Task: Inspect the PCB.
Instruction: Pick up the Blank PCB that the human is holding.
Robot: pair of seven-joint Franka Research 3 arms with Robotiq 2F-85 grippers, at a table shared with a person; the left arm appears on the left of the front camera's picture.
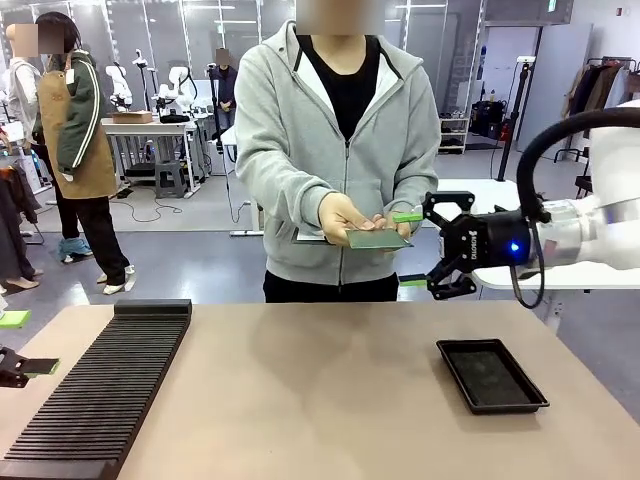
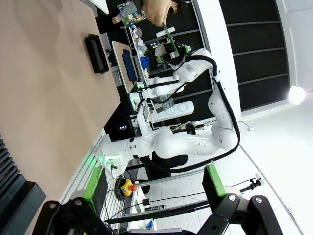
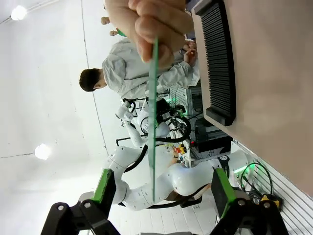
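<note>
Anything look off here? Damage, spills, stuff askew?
Nothing stands out. The PCB lies flat and looks whole in the person's hands, one edge between the open fingers of the right gripper, not clamped. The black tray sits flat on the table, and the slotted rack looks orderly.

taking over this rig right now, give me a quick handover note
Right gripper: open, raised over the table's far side, fingers to either side of the PCB's near edge, not touching it as far as the right wrist view shows.
Left gripper: open, holding nothing, raised by the black slotted rack.
PCB: held flat by the person across the table.
Black tray: on the table, on the right arm's side.
Done: right arm lined up on the board.
Left: close on the board, take it from the person, inspect it.
</note>
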